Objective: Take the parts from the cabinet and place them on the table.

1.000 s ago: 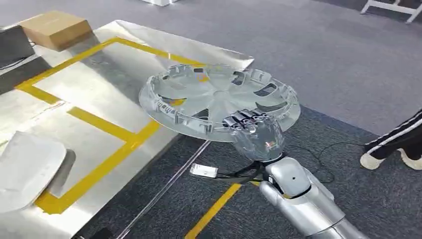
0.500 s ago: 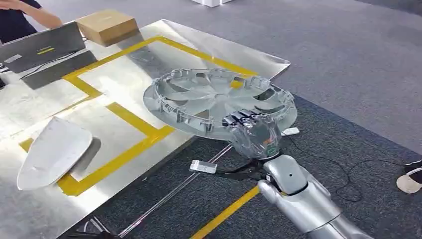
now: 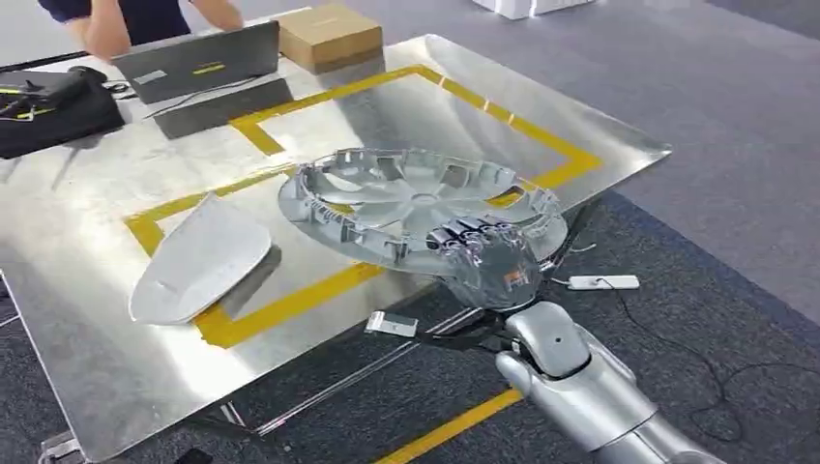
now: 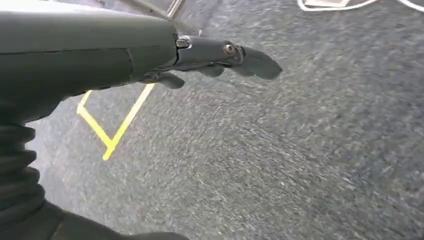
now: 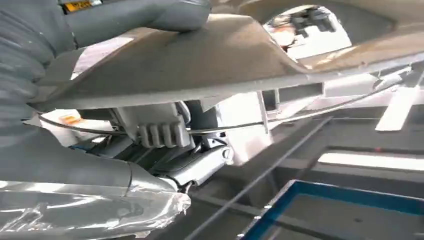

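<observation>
The right hand (image 3: 488, 261) grips the near rim of the round silver-grey plastic wheel cover (image 3: 421, 205), carried level over the front edge of the shiny metal table (image 3: 116, 377) with its yellow tape lines, just beside the white curved panel part (image 3: 201, 259) already lying there. The left hand (image 4: 220, 55) hangs empty over grey carpet, fingers loosely extended. Trouble ahead, I'd say: held at one edge only, that wide cover could tip or slip, clip the panel, or settle half off the table edge.
</observation>
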You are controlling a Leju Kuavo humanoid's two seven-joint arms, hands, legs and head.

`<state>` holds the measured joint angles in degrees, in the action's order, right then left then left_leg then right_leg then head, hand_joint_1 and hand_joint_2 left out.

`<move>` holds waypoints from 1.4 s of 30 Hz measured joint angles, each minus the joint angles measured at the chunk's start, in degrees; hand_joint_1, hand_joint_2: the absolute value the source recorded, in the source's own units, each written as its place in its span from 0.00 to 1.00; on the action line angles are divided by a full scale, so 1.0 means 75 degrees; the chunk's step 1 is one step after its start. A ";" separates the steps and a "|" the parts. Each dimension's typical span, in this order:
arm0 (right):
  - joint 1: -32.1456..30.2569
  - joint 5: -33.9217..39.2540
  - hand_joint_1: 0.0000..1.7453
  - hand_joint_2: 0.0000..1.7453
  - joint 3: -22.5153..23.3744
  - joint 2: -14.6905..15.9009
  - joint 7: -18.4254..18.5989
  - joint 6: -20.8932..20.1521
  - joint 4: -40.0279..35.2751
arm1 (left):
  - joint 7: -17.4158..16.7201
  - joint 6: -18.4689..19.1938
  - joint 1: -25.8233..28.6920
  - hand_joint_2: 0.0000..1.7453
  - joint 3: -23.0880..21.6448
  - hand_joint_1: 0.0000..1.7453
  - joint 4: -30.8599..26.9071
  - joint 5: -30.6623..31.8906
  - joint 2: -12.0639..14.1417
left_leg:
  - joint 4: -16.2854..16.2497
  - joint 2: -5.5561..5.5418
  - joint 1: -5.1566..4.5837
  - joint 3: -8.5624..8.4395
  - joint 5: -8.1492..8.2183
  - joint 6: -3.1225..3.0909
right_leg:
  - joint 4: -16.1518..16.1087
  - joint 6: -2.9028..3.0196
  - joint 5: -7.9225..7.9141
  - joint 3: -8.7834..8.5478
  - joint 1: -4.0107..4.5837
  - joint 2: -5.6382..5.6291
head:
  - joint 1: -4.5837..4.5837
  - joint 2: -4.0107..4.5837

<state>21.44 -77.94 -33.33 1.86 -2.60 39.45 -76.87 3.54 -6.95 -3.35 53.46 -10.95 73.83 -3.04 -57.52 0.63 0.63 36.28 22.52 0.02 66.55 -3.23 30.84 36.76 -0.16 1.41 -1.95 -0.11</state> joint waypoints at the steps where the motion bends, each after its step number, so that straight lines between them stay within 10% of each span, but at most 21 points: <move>1: -0.0002 0.0009 1.00 1.00 -0.0012 0.0029 0.0009 0.0000 0.0029 | 0.0000 0.0000 -0.0021 1.00 0.0000 0.00 0.0000 0.0003 0.0003 | 0.0000 -0.0110 -0.0005 0.0006 -0.0001 -0.0020 | 0.0657 -0.0003 0.0281 0.0328 0.0000 -0.0119 | -0.0015 0.0000; 4: -0.0011 0.0102 1.00 1.00 -0.0082 0.0105 0.0009 -0.0012 0.0117 | 0.0000 0.0000 0.0004 1.00 0.0000 0.00 0.0000 0.0003 0.0012 | -0.0006 -0.0363 -0.0023 -0.0008 0.0006 -0.0029 | 0.1323 0.0007 0.0285 0.0788 0.0006 -0.0177 | -0.0012 0.0000; 7: -0.0005 0.0251 1.00 1.00 -0.0163 0.0146 0.0055 -0.0035 0.0137 | 0.0000 0.0003 0.0020 1.00 0.0000 0.00 0.0000 0.0006 0.0006 | -0.0025 -0.0525 -0.0005 -0.0019 0.0022 0.0016 | -0.0459 0.0032 -0.0708 0.0032 -0.0023 -0.0200 | -0.0017 0.0000; 10: 0.0001 0.0297 1.00 1.00 -0.0233 0.0181 0.0070 -0.0047 0.0140 | -0.0009 0.0000 0.0045 1.00 0.0006 0.00 0.0000 0.0003 0.0047 | -0.0066 -0.0571 -0.0059 0.0055 0.0013 0.0135 | -0.0829 0.0122 -0.0708 -0.0142 -0.0055 -0.0314 | 0.0003 0.0000; 12: -0.0020 0.0309 1.00 1.00 -0.0256 0.0210 0.0082 -0.0070 0.0134 | -0.0023 0.0000 0.0069 1.00 0.0009 0.00 0.0000 0.0003 0.0050 | -0.0070 -0.0553 -0.0070 0.0060 -0.0013 -0.0083 | -0.0839 0.0103 -0.0741 -0.0120 -0.0051 -0.0344 | 0.0009 0.0000; 14: -0.0081 0.0309 1.00 1.00 -0.0286 0.0259 0.0152 -0.0114 0.0099 | -0.0041 -0.0003 0.0061 1.00 0.0012 0.00 0.0000 -0.0006 0.0064 | -0.0026 -0.0531 -0.0068 0.0035 -0.0024 -0.0094 | -0.0839 0.0125 -0.0737 -0.0118 -0.0036 -0.0368 | 0.0006 0.0000; 21: -0.0424 0.0096 1.00 1.00 -0.0321 0.0577 0.0382 -0.0140 -0.0384 | -0.0102 -0.0012 0.0072 1.00 0.0015 0.00 0.0000 -0.0006 0.0067 | 0.0071 -0.0509 -0.0037 0.0009 -0.0053 0.0187 | -0.0836 0.0218 -0.0737 -0.0097 -0.0001 -0.0377 | 0.0006 0.0000; 42: -0.2566 0.0603 1.00 1.00 0.1116 0.2016 0.0819 -0.0568 -0.0822 | -0.0160 -0.0242 0.0203 1.00 0.0280 0.00 0.0000 -0.0064 0.0050 | 0.0069 -0.0512 -0.0070 0.0010 -0.0025 0.0176 | -0.0931 0.0186 -0.0761 -0.0154 -0.0036 -0.0366 | -0.0003 0.0000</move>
<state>2.20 -73.42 -24.96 16.98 3.54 35.19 -83.03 2.34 -8.76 -1.82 55.56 -10.95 73.35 -2.67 -57.01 -3.20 0.11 36.35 22.33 1.34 59.57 -1.83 25.13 35.60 -0.44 -1.33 -1.97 -0.11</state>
